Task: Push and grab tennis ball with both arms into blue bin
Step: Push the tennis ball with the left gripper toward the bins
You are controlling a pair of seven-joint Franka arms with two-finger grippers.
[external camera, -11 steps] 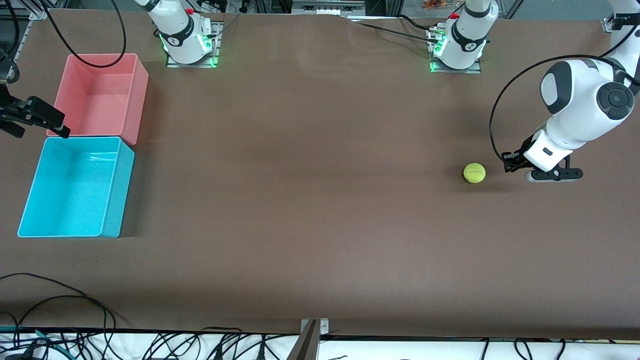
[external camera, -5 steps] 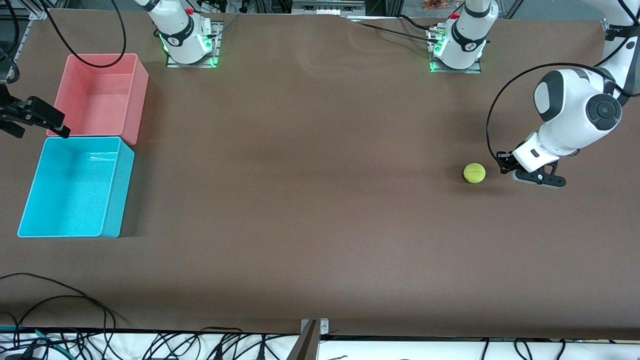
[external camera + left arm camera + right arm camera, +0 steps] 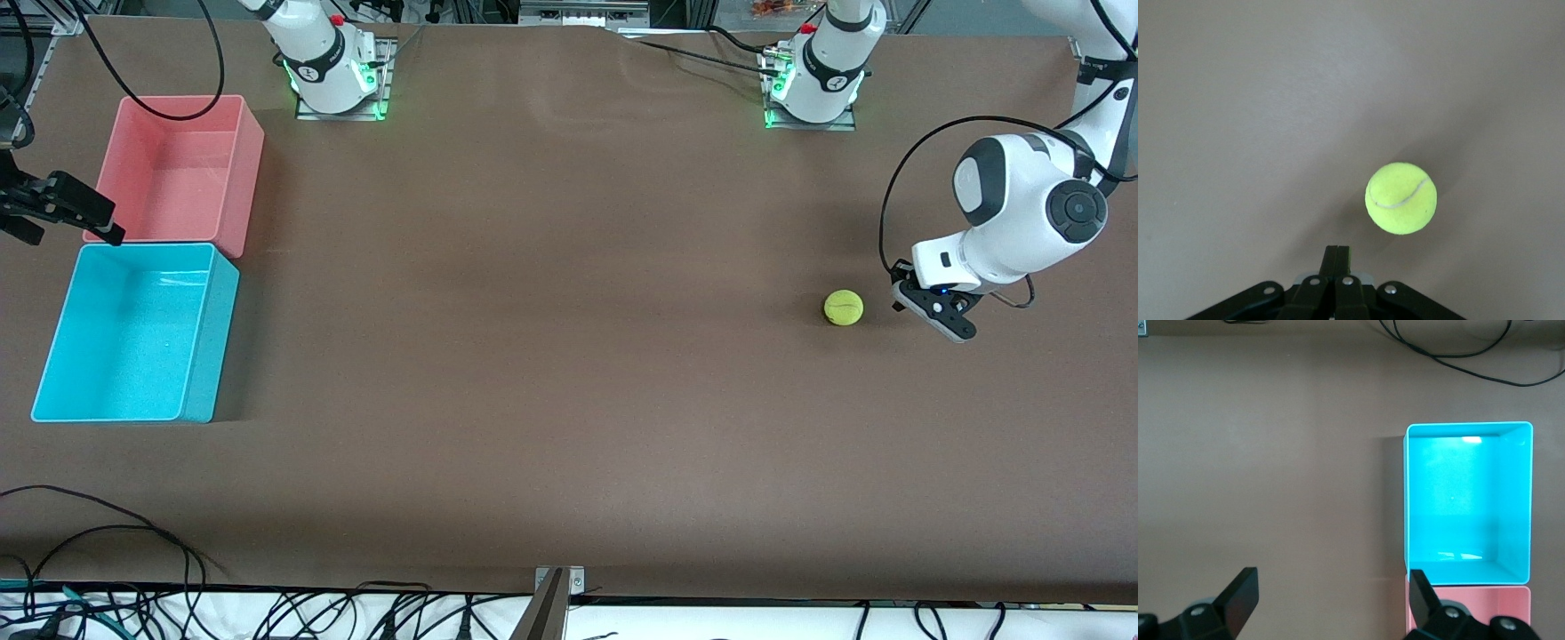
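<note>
Brown tabletop (image 3: 551, 356) runs the whole width of the rig, with the tennis ball (image 3: 843, 308) resting at the left arm's end and the blue bin (image 3: 201, 356) well apart from it at the right arm's end, touching the pink bin (image 3: 249, 169) and nearer to the front camera than it. The left tool (image 3: 938, 313) sits low, just beside the ball on the side away from the bins; its fingers (image 3: 1337, 261) are pressed together into one narrow blade (the left wrist view shows the ball (image 3: 1401, 198) ahead of them, not yet touched). This looks like the start of the push step. Next, a sweep into the ball should roll it toward the bins. The right tool (image 3: 1328, 603) waits, spread wide, above the tabletop beside the bins.
</note>
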